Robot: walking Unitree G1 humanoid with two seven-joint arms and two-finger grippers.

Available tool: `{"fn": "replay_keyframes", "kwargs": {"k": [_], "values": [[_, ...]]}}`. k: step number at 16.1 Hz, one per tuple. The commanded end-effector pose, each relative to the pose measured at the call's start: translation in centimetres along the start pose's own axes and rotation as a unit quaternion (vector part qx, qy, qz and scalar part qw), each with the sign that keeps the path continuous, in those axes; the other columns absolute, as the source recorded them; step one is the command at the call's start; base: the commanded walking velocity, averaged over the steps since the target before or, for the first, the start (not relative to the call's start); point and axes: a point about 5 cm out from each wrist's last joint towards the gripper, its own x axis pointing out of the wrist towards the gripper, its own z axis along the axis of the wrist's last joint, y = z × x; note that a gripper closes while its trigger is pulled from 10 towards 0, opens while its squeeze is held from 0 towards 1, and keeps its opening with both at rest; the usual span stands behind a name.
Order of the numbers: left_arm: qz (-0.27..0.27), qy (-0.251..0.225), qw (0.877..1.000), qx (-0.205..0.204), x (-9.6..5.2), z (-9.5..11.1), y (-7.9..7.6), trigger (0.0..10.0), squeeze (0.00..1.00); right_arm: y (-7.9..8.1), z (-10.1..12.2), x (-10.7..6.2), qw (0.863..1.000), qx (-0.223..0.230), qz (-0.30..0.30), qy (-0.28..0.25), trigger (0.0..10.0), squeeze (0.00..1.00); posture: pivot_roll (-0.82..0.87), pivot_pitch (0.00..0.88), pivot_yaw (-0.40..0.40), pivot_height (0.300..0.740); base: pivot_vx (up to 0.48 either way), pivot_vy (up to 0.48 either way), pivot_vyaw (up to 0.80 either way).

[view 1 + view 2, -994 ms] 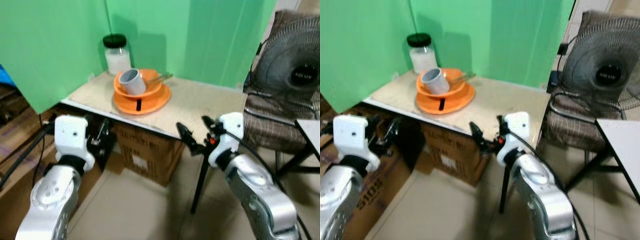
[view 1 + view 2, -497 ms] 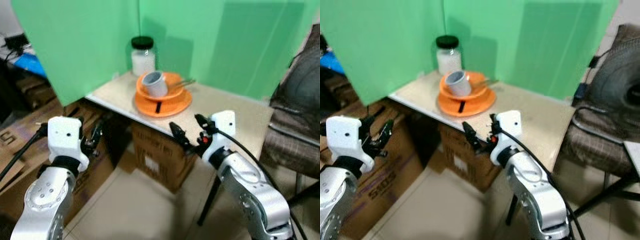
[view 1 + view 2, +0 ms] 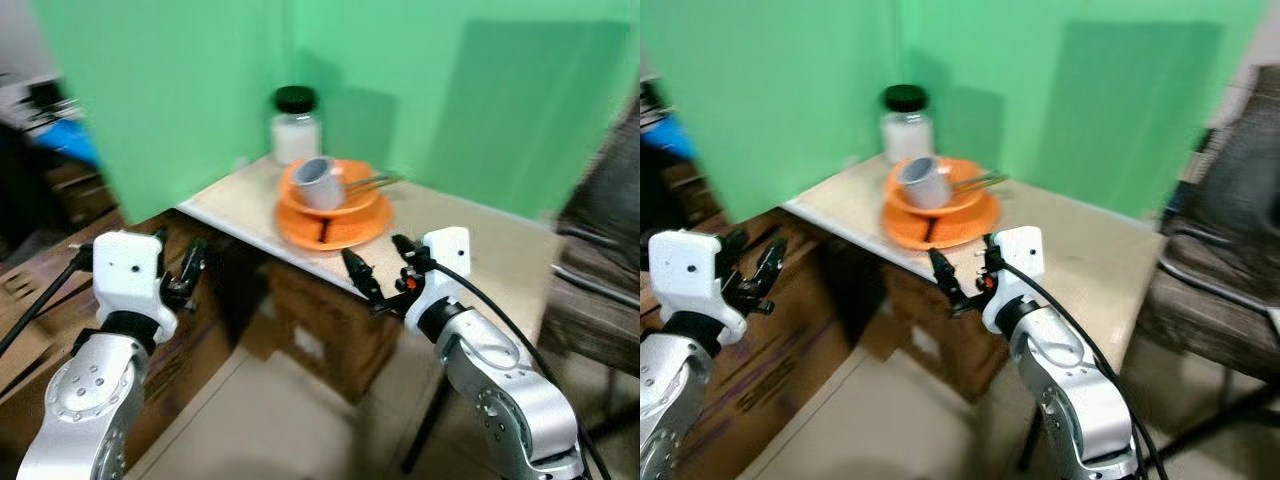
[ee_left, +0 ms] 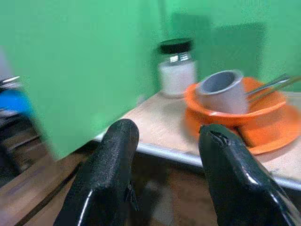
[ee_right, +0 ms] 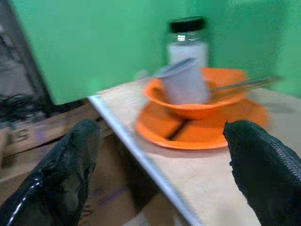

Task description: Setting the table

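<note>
Item 1, grey cup (image 3: pixel 321 183): lies tipped on its side in the orange bowl (image 3: pixel 352 197), mouth toward the robot's left, ahead of and below both tools. Risk: a tipped cup can roll off the bowl if the stack is nudged.

Item 2, orange bowl: sits on the orange plate (image 3: pixel 335 222), with metal cutlery (image 3: pixel 375 181) resting across its rim on the right tool's side. Risk: loose cutlery is likely to slide out if the bowl is lifted unevenly.

Item 3, orange plate: sits close to the counter (image 3: pixel 470 243) front edge, just beyond the right tool. Risk: a push from the front could shove the whole stack back into the jar.

Item 4, glass jar (image 3: pixel 296 125), black lid, white contents: stands just behind the stack.

Item 5, right tool (image 3: pixel 377 277): 2 fingers spread wide, holding nothing, at the counter edge just short of the plate. Risk: fingertips may strike the edge.

Item 6, left tool (image 3: pixel 180 272): fingers parted, empty, above the level of the counter and the cardboard boxes (image 3: pixel 310 330). Risk: lowered blindly, it could hit the counter edge.
</note>
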Motion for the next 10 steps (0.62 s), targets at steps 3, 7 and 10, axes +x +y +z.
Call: {"fn": "replay_keyframes", "kwargs": {"k": [3,7,10], "values": [[-0.008,0.002,1.000,0.001,0.02,0.06,-0.05,10.0,0.00,-0.22,0.47,0.10,1.000,-0.001,-0.003,-0.009,10.0,0.00,0.03,0.000,0.045,0.740,0.331,0.000,0.00],[-0.009,0.002,1.000,0.001,0.03,0.03,-0.01,10.0,0.00,-0.13,0.51,0.24,1.000,-0.001,0.002,-0.010,10.0,0.00,0.03,0.000,0.046,0.740,0.333,0.000,0.00],[-0.010,0.003,1.000,0.001,0.02,0.00,0.01,10.0,0.00,-0.06,0.56,0.37,1.000,-0.001,0.005,-0.011,10.0,0.00,0.03,0.000,0.046,0.740,0.331,0.000,0.00]]}}
